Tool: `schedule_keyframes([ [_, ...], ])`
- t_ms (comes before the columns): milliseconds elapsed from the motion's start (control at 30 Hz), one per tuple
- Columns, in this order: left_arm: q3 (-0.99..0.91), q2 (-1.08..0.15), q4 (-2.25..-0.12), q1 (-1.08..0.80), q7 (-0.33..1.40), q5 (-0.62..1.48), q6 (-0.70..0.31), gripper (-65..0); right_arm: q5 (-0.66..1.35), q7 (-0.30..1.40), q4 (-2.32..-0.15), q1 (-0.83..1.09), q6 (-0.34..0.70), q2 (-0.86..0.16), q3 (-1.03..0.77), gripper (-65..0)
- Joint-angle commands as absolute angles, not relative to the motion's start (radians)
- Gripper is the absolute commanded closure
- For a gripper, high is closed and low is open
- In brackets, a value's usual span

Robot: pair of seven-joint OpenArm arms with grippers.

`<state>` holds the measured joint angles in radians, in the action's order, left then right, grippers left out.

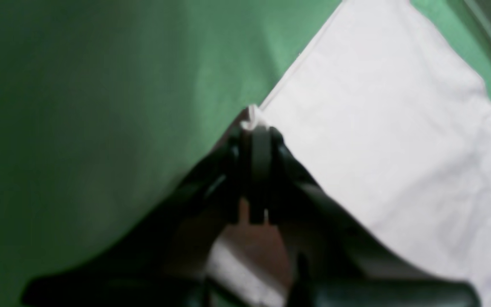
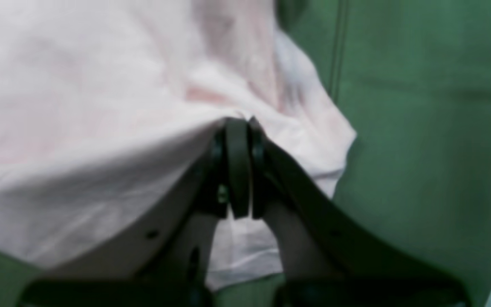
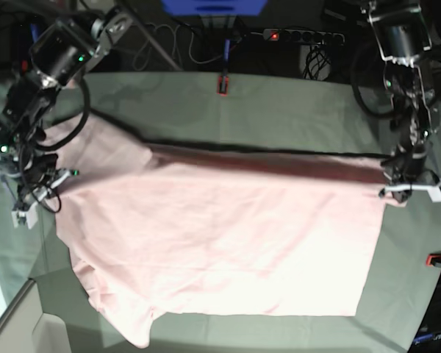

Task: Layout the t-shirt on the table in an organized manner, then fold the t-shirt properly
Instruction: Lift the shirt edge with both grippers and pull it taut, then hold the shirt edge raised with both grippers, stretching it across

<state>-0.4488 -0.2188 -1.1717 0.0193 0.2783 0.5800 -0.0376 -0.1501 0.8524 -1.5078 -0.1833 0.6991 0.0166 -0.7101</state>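
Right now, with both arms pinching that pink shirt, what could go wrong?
The left end effector pinches only the very edge of the t-shirt, so it might slip free. The right end effector holds bunched cloth, which could fold in wrinkles. The lifted far edge may sag unevenly.

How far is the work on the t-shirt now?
Done: the t-shirt lies mostly spread on the table. In hand: the left hand and the right hand each pinch an edge, lifting one long side. Left: the fold itself; a sleeve is not yet folded.
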Motion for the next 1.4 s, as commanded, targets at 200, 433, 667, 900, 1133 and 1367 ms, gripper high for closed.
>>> schedule_keyframes([
  [200, -0.383, -0.237, -1.184, 0.062, 0.246, 0.581, -0.042, 0.0, -0.139, 0.837, -1.466, -0.265, 0.698, -0.015, -0.708, 0.0],
  [433, -0.325, -0.237, -1.171, 0.087, 0.246, 0.579, -0.042, -0.1, -0.139, 0.828, -1.394, -0.271, 0.698, -0.024, -0.708, 0.0],
  [667, -0.326, -0.265, -1.106, 0.119, 0.245, 0.581, -0.042, -8.5, -0.139, 0.788, -1.391, -0.266, 0.698, -0.027, -0.708, 0.0],
  [900, -0.328, -0.271, -1.101, 0.119, 0.245, 0.581, -0.035, -24.3, -0.139, 0.789, -1.325, -0.268, 0.698, -0.073, -0.607, -4.1],
  [1133, -0.331, -0.280, -1.112, 0.113, 0.245, 0.582, -0.039, -41.6, -0.139, 0.788, -1.328, -0.271, 0.698, -0.087, -0.582, -19.4],
  [1367, -0.332, -0.286, -1.198, 0.027, 0.239, 0.590, -0.041, -59.2, -0.139, 0.794, -1.477, -0.243, 0.698, -0.051, -0.716, -30.5],
])
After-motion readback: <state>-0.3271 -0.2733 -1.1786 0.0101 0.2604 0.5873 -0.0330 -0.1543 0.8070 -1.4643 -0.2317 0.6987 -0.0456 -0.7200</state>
